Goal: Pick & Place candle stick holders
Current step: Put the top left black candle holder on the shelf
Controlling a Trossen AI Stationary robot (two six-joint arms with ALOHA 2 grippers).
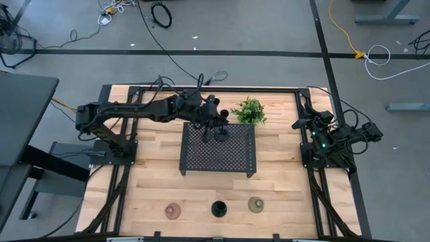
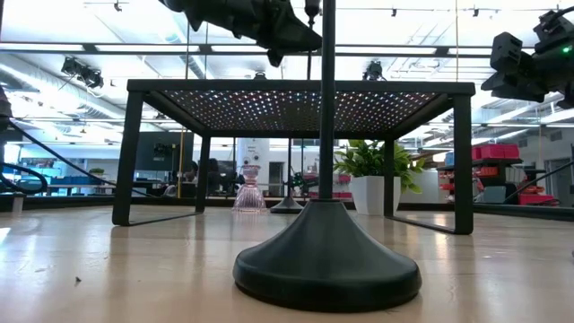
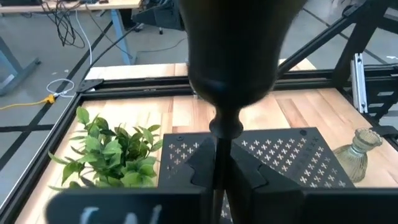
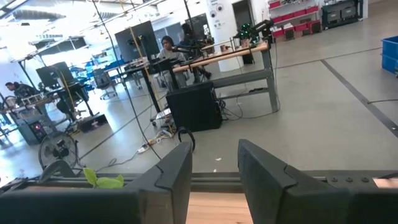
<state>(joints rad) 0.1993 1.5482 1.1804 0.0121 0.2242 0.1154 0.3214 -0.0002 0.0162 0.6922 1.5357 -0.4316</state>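
My left gripper (image 1: 213, 122) reaches over the far part of the black perforated tray (image 1: 218, 158) and is shut on a slim black stemmed candle stick holder (image 3: 233, 56). A pinkish holder (image 1: 173, 211), a black stemmed holder (image 1: 219, 209) and an olive-green holder (image 1: 256, 204) stand on their bases in a row near the table's near edge. In the low view another pinkish holder (image 2: 249, 193) and a black round base (image 2: 287, 205) stand on the table by the tray's far legs. My right gripper (image 1: 301, 123) is open and empty at the table's right side. My left gripper pinches the black holder's thin stem (image 3: 219, 149) between its two fingers (image 3: 255, 180), just below the knob under the cup. The fingers lie across the stem. The holder stands upright with its cup up. The fingers hide its base, so I cannot tell whether it rests on the tray.
A small leafy green plant (image 1: 249, 111) stands just beyond the tray's far right corner, close to my left gripper. The tray stands on four legs (image 2: 128, 157). Bare wood lies between the tray and the near row of holders.
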